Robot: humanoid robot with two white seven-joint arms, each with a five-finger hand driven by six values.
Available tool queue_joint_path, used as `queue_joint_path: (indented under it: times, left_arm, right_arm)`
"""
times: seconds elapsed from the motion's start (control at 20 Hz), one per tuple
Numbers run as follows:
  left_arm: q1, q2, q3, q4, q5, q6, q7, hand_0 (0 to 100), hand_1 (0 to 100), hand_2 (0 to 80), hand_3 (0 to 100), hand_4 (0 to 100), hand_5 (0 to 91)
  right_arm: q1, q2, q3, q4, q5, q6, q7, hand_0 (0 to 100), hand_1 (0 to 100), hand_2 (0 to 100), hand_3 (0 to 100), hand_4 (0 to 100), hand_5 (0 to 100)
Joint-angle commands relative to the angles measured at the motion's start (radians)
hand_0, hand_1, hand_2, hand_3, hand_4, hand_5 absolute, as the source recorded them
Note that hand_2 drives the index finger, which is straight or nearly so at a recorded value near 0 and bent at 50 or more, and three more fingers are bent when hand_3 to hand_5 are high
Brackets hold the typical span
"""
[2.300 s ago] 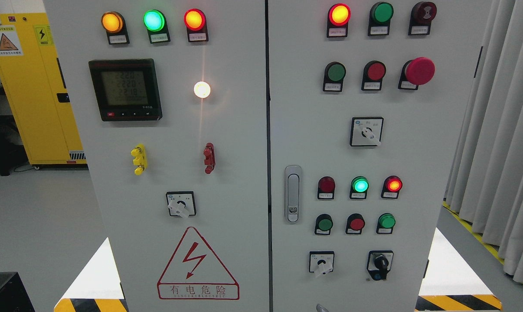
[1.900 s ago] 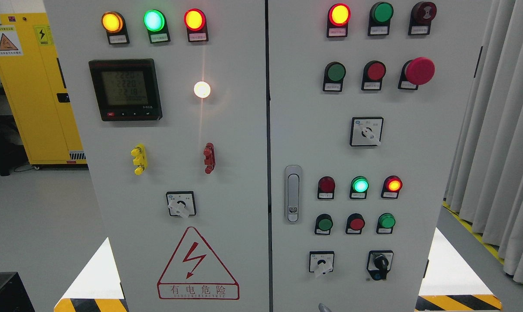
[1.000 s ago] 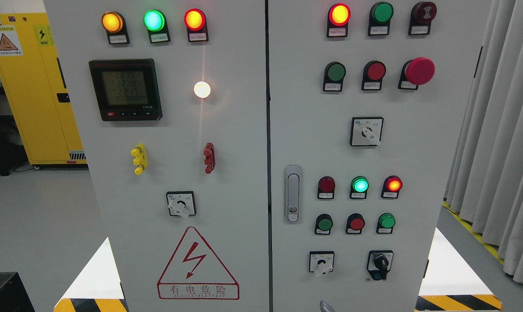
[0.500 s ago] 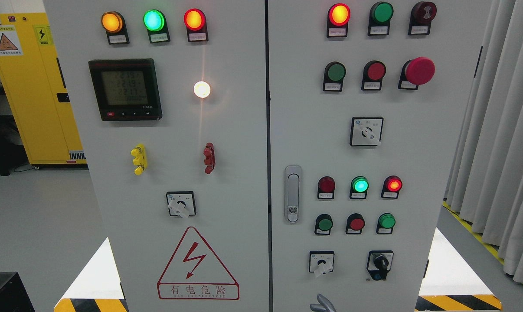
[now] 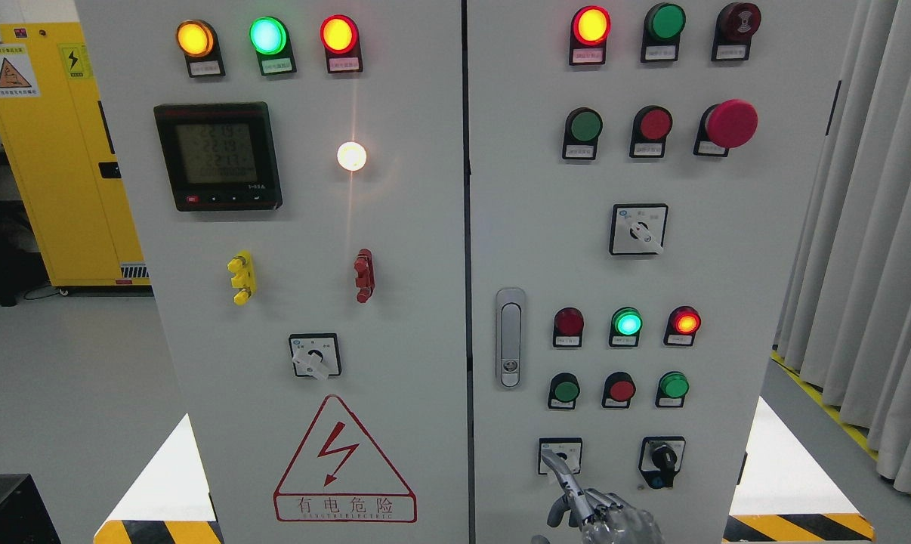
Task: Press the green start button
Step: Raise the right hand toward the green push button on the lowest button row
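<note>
Below three lower buttons (image 5: 620,389), two green, one red, right hand (image 5: 603,514), index finger (image 5: 561,468) extended, other fingers curled, grasping nothing

The hand (image 5: 603,514) is showing silvery-grey metal (glossy, slightly bluish), with slender jointed fingers (image 5: 562,472) and rounded knuckle segments.

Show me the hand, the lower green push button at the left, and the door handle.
hand (image 5: 603,517), head view, knuckles.
lower green push button (image 5: 566,391), head view, cap centre.
door handle (image 5: 510,336), head view, middle.
</note>
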Motion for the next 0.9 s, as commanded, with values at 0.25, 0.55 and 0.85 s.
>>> queue_joint_path:
  times: [0.25, 0.55, 0.85]
  left_arm:
    - [0.0, 0.0, 0.0, -0.001, 0.0, -0.001, 0.0, 12, 56, 0.0, 0, 0, 0.0]
    - [0.0, 0.0, 0.0, 0.0, 0.0, -0.001, 0.0, 12, 56, 0.0, 0, 0, 0.0]
    - [0.0, 0.0, 0.0, 0.0, 0.0, -0.001, 0.0, 12, 56, 0.0, 0, 0, 0.0]
  right_arm:
    - [-0.14, -0.006, -0.086, 0.153, 0.051, 0.005, 0.002, 67, 92, 5, 100, 100, 100]
    - [-0.153, -0.006, -0.09, 0.192, 0.051, 0.007, 0.002, 69, 92, 4, 100, 100, 100]
    - [-0.16, -0.006, -0.115, 0.201, 0.043, 0.005, 0.002, 71, 90, 4, 100, 100, 100]
